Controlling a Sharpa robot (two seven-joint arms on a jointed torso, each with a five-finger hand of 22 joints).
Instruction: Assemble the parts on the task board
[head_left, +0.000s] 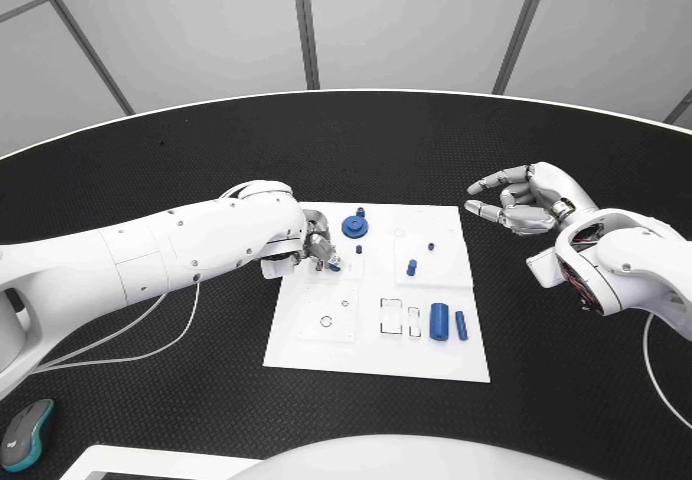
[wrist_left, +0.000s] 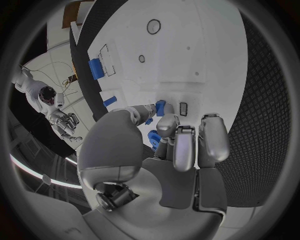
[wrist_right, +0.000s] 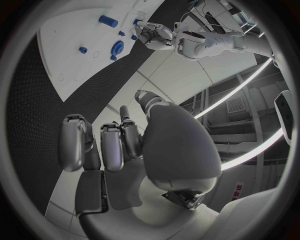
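One blue part (wrist_left: 160, 107) pinched in left robot hand (head_left: 315, 250), right robot hand (head_left: 522, 200) curled, empty.

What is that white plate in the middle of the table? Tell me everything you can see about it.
The task board is a flat white rectangular plate lying on the black table, smooth and plastic-looking. Its surface carries outlined slots, a small ring and tiny holes. Small blue parts sit on it: a round gear-like piece near the far edge, a short peg in the middle, and two cylinders lying side by side near the right edge. The left hand reaches over its far left corner, fingers at a small blue part.
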